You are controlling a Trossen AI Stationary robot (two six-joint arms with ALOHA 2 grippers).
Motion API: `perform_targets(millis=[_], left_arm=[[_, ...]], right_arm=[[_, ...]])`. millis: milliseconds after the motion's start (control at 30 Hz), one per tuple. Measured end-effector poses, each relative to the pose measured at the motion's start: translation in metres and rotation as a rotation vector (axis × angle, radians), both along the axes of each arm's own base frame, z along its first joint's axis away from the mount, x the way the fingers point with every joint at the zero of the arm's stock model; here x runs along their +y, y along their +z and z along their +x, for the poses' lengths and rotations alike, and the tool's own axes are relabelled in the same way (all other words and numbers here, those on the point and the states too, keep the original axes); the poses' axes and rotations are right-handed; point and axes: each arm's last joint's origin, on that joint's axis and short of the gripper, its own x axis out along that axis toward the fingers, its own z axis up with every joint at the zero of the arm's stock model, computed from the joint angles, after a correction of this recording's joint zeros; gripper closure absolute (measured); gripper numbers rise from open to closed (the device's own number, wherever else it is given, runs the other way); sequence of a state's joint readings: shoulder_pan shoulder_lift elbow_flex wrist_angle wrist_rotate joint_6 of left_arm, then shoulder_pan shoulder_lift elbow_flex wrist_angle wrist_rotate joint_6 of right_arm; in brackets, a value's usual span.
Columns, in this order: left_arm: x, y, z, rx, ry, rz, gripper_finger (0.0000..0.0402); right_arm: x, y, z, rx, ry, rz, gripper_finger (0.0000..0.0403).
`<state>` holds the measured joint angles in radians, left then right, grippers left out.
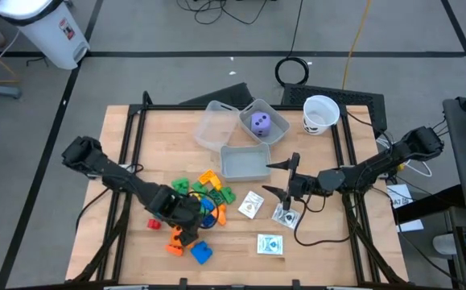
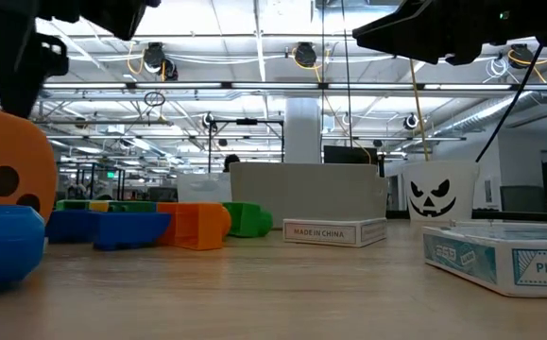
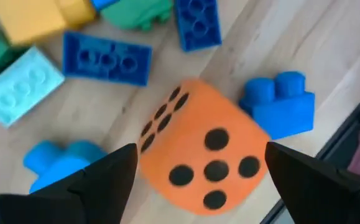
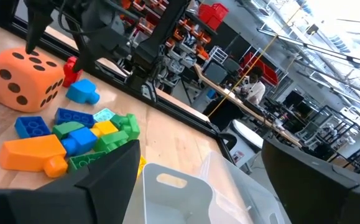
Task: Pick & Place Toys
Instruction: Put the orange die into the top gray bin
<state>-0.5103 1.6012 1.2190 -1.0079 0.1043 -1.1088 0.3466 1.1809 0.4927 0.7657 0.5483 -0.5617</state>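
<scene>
1. Near the front left of the wooden table [image 1: 128, 145], my left tool [image 1: 186, 234] hung over the orange die [image 3: 198, 152], its fingers spread wide on either side of it and not touching.
2. That die was a smooth rounded cube with black dots, sitting flat on the wood; its five-dot face turned toward my wrist camera.
3. Around it lay the building blocks [image 1: 208, 192], glossy studded plastic in blue, green, orange and yellow. One long blue brick [image 3: 107, 58] lay flat, studs down, its long axis running across the wood grain.
4. A small red block [image 1: 153, 223] sat apart at the pile's left edge.
5. My right tool [image 1: 284, 179] hovered open and empty above the white patterned cards [image 1: 252, 204], which lay flat on the table right of the pile.
6. At the back stood three plastic bins. The right bin [image 1: 274, 129] held the purple die [image 1: 260, 122], dotted face up. The left bin [image 1: 212, 125] and the front bin [image 1: 245, 163] showed nothing inside.
7. A white cup [image 1: 320, 113] with a black pumpkin face stood upright beside the bins.
</scene>
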Motion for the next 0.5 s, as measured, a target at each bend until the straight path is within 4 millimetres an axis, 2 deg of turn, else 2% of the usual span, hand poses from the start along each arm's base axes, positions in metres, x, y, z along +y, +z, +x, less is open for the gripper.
perform_targets(millis=[200, 500], left_arm=[[-0.018, 0.003, -0.014, 0.019, 0.051, -0.005, 0.006], [-0.028, 0.023, -0.035, -0.154, 0.177, 0.086, 0.0096]], right_arm=[[0.0, 0.0, 0.0, 0.0, 0.0, 0.0, 0.0078], [0.001, 0.0, 0.0, -0.005, 0.005, 0.026, 0.0078]])
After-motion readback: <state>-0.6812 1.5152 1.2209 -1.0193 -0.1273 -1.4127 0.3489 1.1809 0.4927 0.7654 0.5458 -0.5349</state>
